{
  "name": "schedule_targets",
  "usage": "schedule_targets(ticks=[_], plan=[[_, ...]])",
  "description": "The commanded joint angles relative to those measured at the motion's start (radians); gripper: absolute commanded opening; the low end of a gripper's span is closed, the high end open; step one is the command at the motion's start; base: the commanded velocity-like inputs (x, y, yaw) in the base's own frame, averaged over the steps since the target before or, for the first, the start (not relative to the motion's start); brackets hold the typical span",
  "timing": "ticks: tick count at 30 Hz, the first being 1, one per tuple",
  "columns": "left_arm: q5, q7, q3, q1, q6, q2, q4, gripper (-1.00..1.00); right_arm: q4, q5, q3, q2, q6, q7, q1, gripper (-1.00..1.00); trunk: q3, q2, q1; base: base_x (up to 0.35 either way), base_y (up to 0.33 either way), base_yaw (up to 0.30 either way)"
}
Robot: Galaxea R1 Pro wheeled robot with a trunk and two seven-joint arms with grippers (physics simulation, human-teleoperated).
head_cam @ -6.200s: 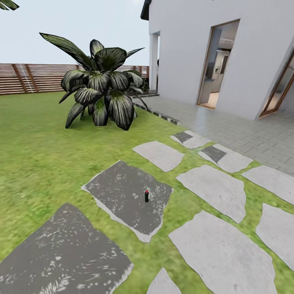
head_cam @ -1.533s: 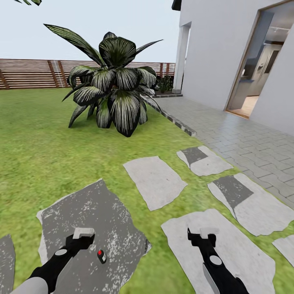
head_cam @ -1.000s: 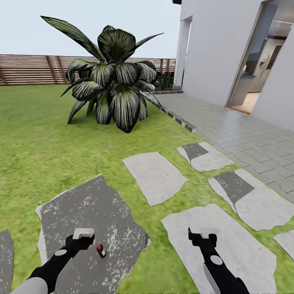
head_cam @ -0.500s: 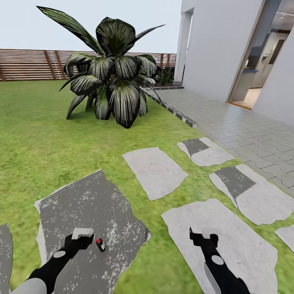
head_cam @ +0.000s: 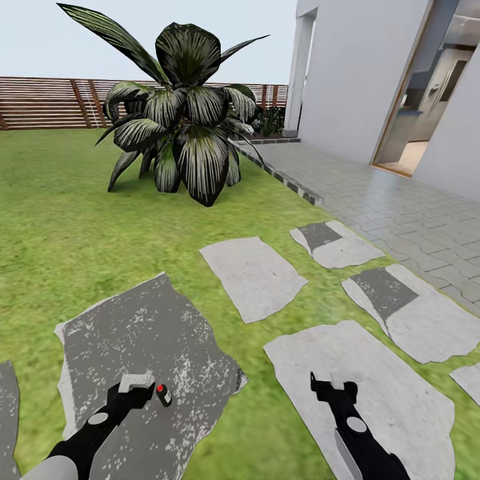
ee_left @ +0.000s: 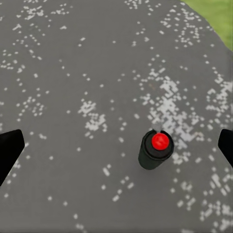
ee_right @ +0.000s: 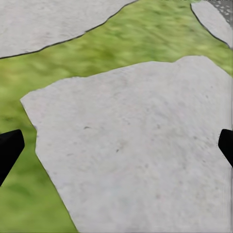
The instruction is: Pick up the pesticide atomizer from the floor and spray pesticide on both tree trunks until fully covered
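Observation:
The pesticide atomizer [head_cam: 163, 395], a small dark bottle with a red cap, stands upright on a dark speckled stepping stone [head_cam: 147, 333] in the grass. My left gripper [head_cam: 139, 387] hovers just to its left, open. In the left wrist view the atomizer [ee_left: 155, 150] stands between my spread fingertips [ee_left: 9, 153], nearer one of them, and nothing touches it. My right gripper [head_cam: 330, 387] is open above a pale stepping stone [head_cam: 360, 373], and the right wrist view shows that stone [ee_right: 131, 145] under the right gripper [ee_right: 116, 148]. Both trees are out of view.
A large dark-leaved plant [head_cam: 183, 127] grows on the lawn ahead. Several pale stepping stones [head_cam: 252, 277] lead right toward a grey paved terrace [head_cam: 393, 207] beside the white house [head_cam: 360, 73]. A brown slat fence [head_cam: 47, 103] closes the far side.
The view has closed in on the stone with the atomizer, and both arms have come into view. Over the last second the atomizer sits slightly nearer my left gripper.

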Motion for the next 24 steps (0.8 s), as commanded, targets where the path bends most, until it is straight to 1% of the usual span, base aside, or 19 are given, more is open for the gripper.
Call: schedule_targets(ticks=[1,5,11,19,24], plan=[[0.0,0.0,0.0,0.0,0.0,-0.001,0.0,1.0,0.0,0.0,0.0,-0.003,0.0,0.0,0.0,1.0,0.0,0.0,0.0,0.0,0.0,0.0],[0.0,0.004,0.002,0.0,-0.001,-0.001,0.0,1.0,0.001,0.0,0.001,-0.007,0.0,0.0,0.001,1.0,0.0,0.0,0.0,-0.025,-0.046,0.0],[0.001,0.008,0.003,0.0,-0.002,-0.001,0.0,1.0,0.001,0.0,0.002,-0.008,0.0,0.0,0.0,1.0,0.0,0.0,0.0,-0.13,-0.193,0.032],[0.001,0.009,0.003,0.0,-0.002,-0.002,0.0,1.0,0.001,0.0,0.001,-0.008,0.0,0.0,0.001,1.0,0.0,0.0,0.0,-0.174,-0.234,0.249],[0.001,0.01,0.004,0.0,-0.003,-0.002,0.0,1.0,0.002,0.0,0.001,-0.008,0.0,0.0,0.0,1.0,0.0,0.0,0.0,-0.031,-0.236,0.273]])
